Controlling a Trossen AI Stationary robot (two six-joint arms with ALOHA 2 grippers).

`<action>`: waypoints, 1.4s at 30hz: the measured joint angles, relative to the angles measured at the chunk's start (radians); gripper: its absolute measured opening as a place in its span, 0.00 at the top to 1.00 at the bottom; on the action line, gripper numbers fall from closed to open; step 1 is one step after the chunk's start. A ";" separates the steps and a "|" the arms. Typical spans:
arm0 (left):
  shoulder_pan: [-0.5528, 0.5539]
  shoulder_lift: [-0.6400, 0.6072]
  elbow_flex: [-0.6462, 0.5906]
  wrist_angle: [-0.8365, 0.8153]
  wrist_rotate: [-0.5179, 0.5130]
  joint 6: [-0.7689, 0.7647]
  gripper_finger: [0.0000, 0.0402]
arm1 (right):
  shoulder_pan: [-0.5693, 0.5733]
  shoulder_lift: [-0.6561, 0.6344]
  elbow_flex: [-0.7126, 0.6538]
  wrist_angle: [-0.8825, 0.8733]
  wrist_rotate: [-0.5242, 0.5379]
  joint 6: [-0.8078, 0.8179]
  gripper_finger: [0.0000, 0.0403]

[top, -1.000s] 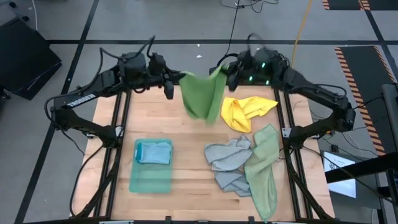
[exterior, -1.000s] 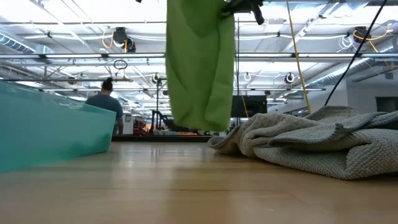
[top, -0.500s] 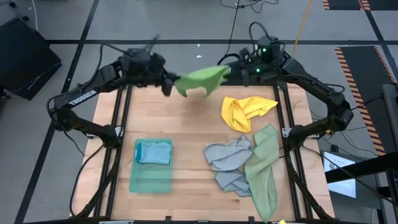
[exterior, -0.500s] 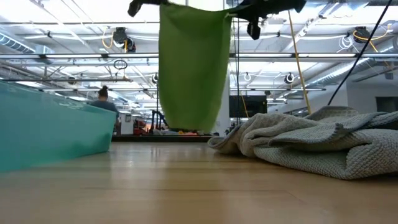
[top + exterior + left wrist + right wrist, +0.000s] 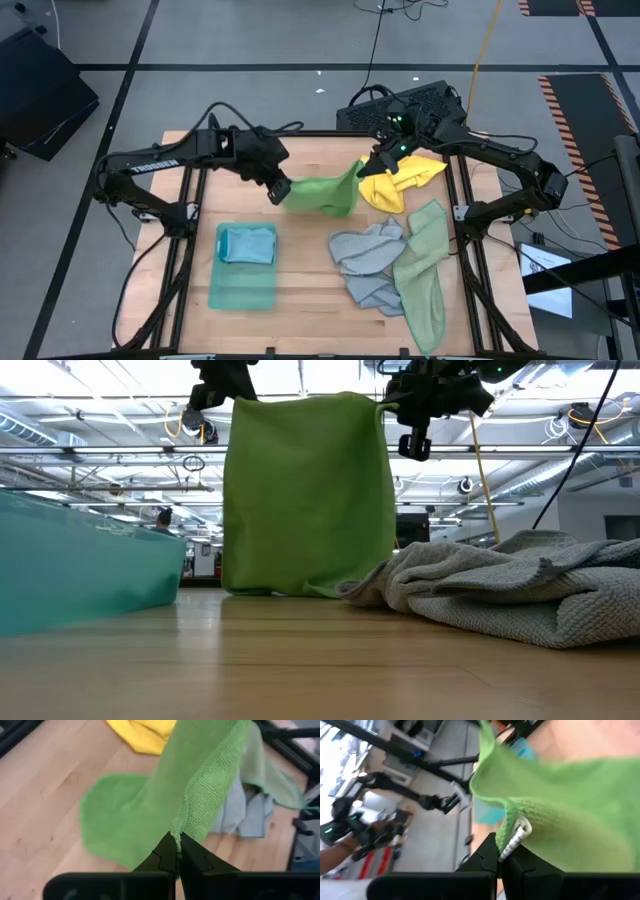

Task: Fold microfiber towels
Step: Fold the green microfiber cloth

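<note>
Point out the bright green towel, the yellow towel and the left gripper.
bright green towel [image 5: 318, 193], high view, middle of the cloth.
yellow towel [image 5: 392, 186], high view, crumpled centre.
left gripper [image 5: 279, 190], high view, fingertips at the green towel's corner.
</note>
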 joint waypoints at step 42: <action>0.017 -0.083 -0.605 0.254 0.346 -0.019 0.98 | 0.214 0.092 -0.347 0.346 0.197 0.226 1.00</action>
